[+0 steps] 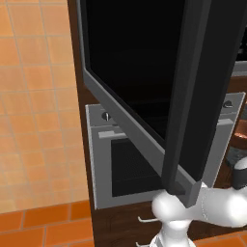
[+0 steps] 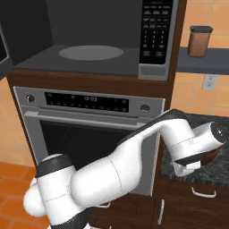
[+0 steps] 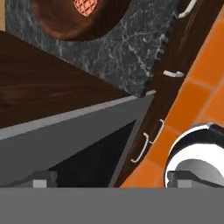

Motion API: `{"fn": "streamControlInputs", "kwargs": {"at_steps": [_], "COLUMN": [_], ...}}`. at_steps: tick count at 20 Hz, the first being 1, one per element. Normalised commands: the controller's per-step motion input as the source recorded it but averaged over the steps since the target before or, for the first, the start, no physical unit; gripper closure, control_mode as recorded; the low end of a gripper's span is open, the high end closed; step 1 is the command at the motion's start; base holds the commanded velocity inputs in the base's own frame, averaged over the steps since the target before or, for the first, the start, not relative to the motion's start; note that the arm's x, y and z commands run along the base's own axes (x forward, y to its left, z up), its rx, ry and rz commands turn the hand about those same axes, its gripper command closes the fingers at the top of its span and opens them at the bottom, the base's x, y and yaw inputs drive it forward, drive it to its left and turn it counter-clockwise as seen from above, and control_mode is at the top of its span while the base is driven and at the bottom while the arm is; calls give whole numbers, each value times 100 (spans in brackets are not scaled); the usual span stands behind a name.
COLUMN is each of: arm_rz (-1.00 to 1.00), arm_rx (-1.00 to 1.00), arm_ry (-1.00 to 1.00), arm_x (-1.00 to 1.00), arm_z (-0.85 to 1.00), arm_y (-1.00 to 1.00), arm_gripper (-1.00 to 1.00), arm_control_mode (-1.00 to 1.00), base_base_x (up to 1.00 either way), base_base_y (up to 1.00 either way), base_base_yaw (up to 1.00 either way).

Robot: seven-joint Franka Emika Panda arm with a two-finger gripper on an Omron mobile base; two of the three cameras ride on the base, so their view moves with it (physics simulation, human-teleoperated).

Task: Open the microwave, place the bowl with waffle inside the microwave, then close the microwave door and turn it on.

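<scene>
My gripper point(image 3: 111, 179) hangs spread wide and empty in front of the dark marble worktop point(image 3: 127, 52), where the wooden bowl point(image 3: 78, 19) holds the waffle point(image 3: 89, 6). The microwave door point(image 1: 144, 72) stands open.

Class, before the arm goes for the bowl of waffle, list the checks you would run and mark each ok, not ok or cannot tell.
1. Microwave door swung open: ok.
2. Microwave cavity free for the bowl, turntable bare: ok.
3. Gripper open, nothing between its fingertips: ok.
4. Bowl with the waffle in it stands on the dark stone counter: ok.
5. Gripper lined up over the bowl: not ok, the bowl sits at the top edge of the hand view, away from the fingertips.
6. Free path from the bowl past the open door to the cavity: cannot tell.
</scene>
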Motion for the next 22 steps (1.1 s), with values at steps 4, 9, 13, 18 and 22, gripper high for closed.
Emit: {"fn": "streamControlInputs", "kwargs": {"at_steps": [4,9,13,18,22], "arm_rz": [-15,-31,-34,-19,-7], "arm_rx": [15,1,0,-1,-4], "arm_ry": [2,0,0,-3,-12], "arm_x": [68,61,68,38,9], "arm_z": [-78,-48,-43,-71,-42], "arm_y": [-86,-43,-36,-3,0], "arm_gripper": [-100,-100,-100,-100,-100], "arm_control_mode": [-100,-100,-100,-100,-100], "base_base_x": [0,0,0,0,0], "base_base_y": [0,0,0,0,0], "base_base_yaw": [0,0,0,0,0]}}
